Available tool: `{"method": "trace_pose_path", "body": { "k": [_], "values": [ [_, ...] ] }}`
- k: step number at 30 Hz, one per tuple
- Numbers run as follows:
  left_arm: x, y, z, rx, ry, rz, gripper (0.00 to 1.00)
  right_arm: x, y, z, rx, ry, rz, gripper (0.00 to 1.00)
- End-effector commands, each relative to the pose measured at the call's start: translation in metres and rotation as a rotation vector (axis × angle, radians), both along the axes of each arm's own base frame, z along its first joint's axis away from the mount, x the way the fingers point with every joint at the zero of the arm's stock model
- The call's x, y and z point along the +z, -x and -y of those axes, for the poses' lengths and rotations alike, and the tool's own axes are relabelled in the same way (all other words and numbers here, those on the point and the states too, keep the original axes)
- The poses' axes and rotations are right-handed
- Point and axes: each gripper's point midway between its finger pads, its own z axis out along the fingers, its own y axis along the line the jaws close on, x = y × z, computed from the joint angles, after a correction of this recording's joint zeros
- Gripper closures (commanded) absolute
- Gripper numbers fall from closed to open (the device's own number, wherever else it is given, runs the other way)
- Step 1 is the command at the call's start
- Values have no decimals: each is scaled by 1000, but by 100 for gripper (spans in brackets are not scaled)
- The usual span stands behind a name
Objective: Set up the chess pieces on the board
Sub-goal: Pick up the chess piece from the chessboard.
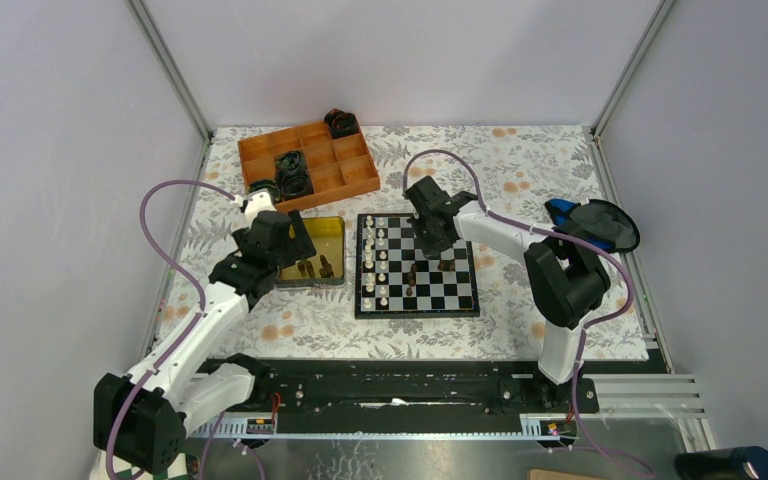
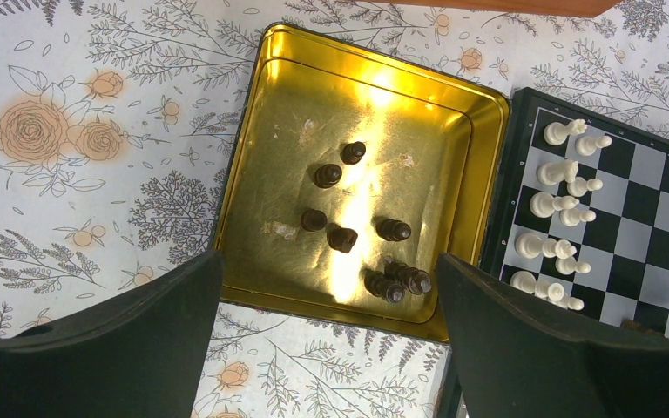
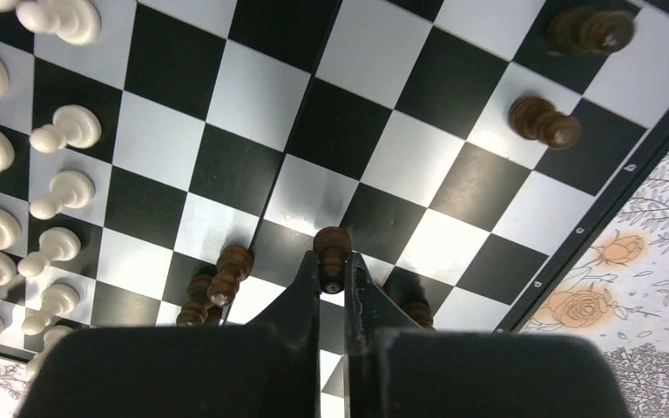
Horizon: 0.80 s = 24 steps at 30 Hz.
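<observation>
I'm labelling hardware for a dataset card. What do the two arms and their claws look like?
Both the left arm and right arm have white links joined by bulky black joints, each trailed by a looping purple cable. The left claw and right claw are matte black with two broad, tapering fingers.

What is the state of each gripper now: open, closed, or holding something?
Left gripper: open, holding nothing.
Right gripper: closed on a dark brown chess piece.
</observation>
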Motion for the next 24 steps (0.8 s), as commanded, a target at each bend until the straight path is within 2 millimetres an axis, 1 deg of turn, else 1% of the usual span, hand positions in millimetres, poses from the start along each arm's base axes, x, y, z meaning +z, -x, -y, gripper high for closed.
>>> {"method": "trace_pose_path", "body": {
  "k": [1,5,13,24],
  "values": [
    [2,-4,-2,4,1,22,1,37,-20,1,-30,0,98,100],
    [3,-4,-2,6,2,25,1,40,-31,13,-83,-1,104,100],
    [3,-4,-2,5,3,26,1,35,-46,34,-161,14,86,100],
    [3,-4,-2,5,1,26,1,19,-55,42,-195,20,52,100]
  ]
}}
